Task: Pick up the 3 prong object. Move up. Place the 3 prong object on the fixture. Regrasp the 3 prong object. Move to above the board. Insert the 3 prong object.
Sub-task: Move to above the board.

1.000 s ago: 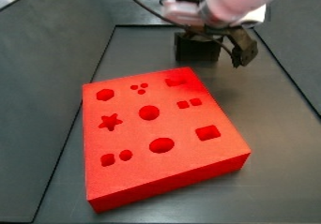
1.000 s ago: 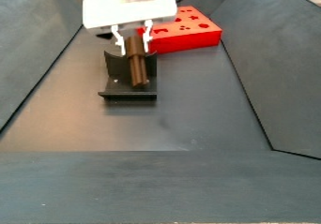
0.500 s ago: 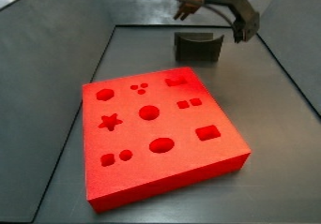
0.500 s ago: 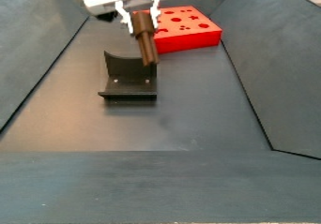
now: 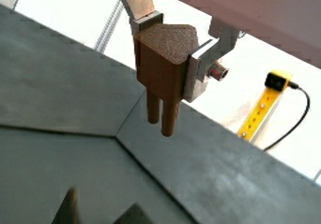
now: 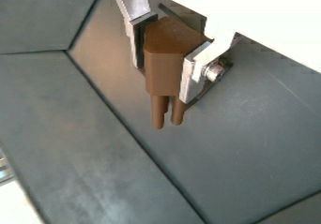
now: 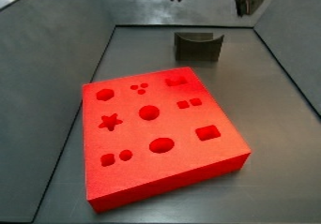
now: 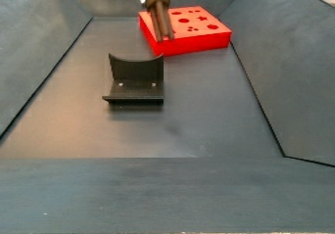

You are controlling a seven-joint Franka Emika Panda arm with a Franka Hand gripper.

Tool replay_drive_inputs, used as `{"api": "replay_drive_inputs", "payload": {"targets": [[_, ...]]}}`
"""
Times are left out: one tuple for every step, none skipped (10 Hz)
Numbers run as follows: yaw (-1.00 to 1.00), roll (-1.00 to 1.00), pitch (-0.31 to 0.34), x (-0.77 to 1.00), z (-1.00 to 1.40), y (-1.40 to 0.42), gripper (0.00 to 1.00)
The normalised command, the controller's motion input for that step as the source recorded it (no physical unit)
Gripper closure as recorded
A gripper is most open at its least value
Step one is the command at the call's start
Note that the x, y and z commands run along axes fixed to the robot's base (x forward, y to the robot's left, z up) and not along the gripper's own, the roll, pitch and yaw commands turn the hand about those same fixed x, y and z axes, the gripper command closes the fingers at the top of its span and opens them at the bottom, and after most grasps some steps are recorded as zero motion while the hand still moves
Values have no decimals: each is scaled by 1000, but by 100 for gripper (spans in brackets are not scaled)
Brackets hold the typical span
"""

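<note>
Brown and wooden-looking, the 3 prong object [image 6: 164,70] hangs clamped between the jaws of the gripper [image 5: 171,46], its long axis tilted and its prongs pointing down at a slant. Both wrist views show the silver fingers [image 6: 194,73] pressed flat against its upper block, so the jaws are closed on it. In a side view the piece [image 8: 160,8] is high above the floor, well clear of the fixture [image 8: 133,79], which stands empty below and nearer the camera. The red board [image 7: 157,134] lies to one side of the piece, beyond the fixture in that view [image 8: 187,27]. My judgement is that the regrasp is done and the coming move is a sideways carry until the prongs stand over the three small holes [image 7: 139,84]. The arm is mostly out of frame, raised near the top edge of both side views.
</note>
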Motion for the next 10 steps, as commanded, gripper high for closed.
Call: {"api": "replay_drive_inputs", "payload": {"targets": [[-68,-55,-94,-169,1000,5,100],[-84,-64,-71,-164,1000,6,100],[-94,-73,-46,-160,1000,7,100],[-91,-85,-12,-154,1000,10,100],[-83,-89,12,-151,1000,11,100],[-69,-88,32,-142,994,10,100],[-54,-85,51,-109,825,6,100],[-31,-81,75,-70,593,6,100],[-13,-79,88,-49,416,2,100],[6,-77,101,-29,244,-3,100]]}}
